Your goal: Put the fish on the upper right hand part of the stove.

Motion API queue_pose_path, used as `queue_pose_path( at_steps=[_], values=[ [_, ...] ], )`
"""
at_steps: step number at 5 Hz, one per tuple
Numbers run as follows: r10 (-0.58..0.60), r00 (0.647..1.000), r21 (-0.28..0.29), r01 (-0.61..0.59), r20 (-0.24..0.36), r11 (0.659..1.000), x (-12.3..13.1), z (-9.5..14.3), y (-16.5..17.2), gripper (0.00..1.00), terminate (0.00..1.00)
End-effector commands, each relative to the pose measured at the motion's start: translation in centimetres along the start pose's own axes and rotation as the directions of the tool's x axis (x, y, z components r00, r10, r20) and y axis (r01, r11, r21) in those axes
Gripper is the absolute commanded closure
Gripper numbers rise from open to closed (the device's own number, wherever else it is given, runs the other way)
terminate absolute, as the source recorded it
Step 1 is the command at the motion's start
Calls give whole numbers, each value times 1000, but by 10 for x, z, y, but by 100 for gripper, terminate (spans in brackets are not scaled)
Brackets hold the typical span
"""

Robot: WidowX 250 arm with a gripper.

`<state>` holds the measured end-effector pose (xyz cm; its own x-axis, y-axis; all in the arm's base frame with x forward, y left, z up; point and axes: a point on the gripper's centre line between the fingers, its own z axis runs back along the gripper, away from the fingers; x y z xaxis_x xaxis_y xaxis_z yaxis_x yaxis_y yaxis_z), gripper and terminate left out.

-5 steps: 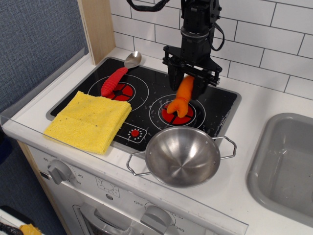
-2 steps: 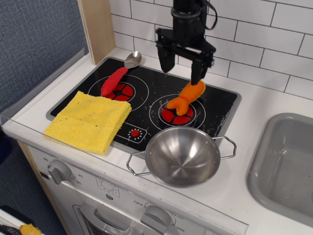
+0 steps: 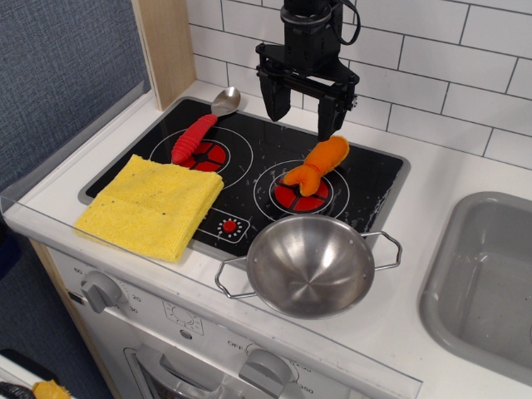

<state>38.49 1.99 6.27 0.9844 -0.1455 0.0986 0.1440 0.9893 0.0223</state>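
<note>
The orange fish (image 3: pixel 317 165) lies on the black stove (image 3: pixel 249 162), across the upper right part of the right burner ring (image 3: pixel 301 193), tail pointing down-left. My gripper (image 3: pixel 299 108) hangs above and slightly up-left of the fish, fingers (image 3: pixel 272 96) spread wide, open and empty, not touching the fish.
A red-handled spoon (image 3: pixel 199 131) lies on the left burner. A folded yellow cloth (image 3: pixel 151 206) covers the stove's front left corner. A steel two-handled bowl (image 3: pixel 309 264) sits at the front of the stove. A grey sink (image 3: pixel 490 278) is at the right. White tiled wall behind.
The gripper let go of the fish, which dropped onto the right burner, and then rose up and a little left with its fingers open.
</note>
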Motion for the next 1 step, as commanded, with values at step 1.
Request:
queue_pose_path(
  at_steps=[1],
  values=[
    [6, 997, 17, -7, 79, 1000, 6, 31, 8, 0, 100]
  ],
)
